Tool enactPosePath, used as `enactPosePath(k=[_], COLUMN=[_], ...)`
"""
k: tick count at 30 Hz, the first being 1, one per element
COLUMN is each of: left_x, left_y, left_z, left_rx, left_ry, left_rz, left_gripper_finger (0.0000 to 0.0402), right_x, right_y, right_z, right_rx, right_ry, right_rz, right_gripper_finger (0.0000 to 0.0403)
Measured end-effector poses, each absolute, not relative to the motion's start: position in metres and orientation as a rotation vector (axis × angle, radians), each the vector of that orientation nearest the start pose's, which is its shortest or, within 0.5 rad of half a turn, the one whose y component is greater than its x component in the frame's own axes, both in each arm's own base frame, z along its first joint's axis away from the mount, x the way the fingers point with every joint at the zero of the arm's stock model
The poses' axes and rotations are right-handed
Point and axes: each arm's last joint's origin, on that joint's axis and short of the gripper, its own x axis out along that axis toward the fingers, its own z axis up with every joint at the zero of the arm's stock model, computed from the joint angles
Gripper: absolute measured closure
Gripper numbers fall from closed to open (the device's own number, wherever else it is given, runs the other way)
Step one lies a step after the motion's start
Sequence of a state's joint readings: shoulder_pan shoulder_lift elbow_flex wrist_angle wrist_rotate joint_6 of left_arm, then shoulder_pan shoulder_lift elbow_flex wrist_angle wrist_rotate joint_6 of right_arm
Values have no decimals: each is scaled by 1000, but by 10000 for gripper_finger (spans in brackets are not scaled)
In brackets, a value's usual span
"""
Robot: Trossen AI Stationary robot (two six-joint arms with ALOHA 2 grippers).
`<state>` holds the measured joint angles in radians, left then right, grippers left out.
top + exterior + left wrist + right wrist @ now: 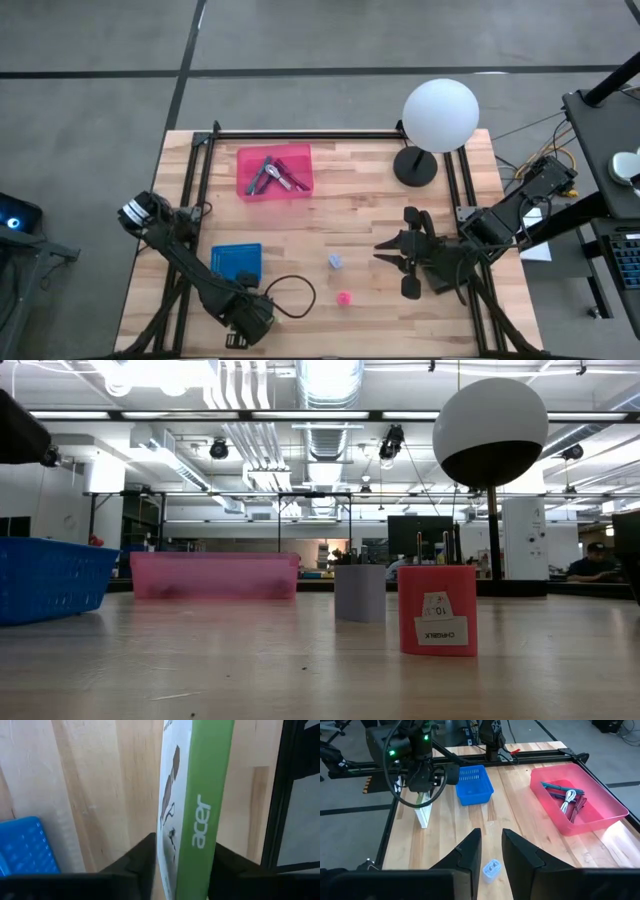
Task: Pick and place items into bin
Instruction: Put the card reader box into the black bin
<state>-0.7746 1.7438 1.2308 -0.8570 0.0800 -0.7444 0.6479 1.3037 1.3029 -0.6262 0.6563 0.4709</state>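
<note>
The worktop (370,215) is a pale butcher-block slab, and the white globe lamp (438,118) stands at its far right corner, out of the working area and no part of the sorting. The pink bin (274,172) sits near the far edge, left of centre, already holding bundled cables, so much of the task looks done. A blue basket (237,262) lies toward the near left corner. The left gripper (182,865), at the near edge by that basket, is clamped on a thin green-and-white boxed card (197,800) standing on edge; both wrist views show the card there. The right gripper (491,847), near the right edge, hangs with its jaws a narrow gap apart, empty, aimed at the lavender block (335,261) mid-table, probably its next pick. The pink block (344,298) waits closer to the near edge. Only the low view shows a label on the pink block's side.
</note>
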Motion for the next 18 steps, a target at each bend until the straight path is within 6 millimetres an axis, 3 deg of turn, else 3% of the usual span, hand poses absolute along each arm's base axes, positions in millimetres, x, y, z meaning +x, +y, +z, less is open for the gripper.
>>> enactPosePath(k=[6, 12, 18], left_x=[228, 223, 219], left_y=[-224, -209, -178], left_z=[217, 248, 292], left_rx=[-137, -164, -182], left_ry=[1447, 1300, 1007], left_rz=[-191, -165, -31], left_gripper_finger=[377, 375, 376], right_x=[225, 225, 231], right_y=[148, 148, 152], right_z=[364, 365, 367], right_rx=[78, 82, 121], right_ry=[483, 479, 431], right_rz=[-124, -123, -115], right_gripper_finger=[339, 344, 340])
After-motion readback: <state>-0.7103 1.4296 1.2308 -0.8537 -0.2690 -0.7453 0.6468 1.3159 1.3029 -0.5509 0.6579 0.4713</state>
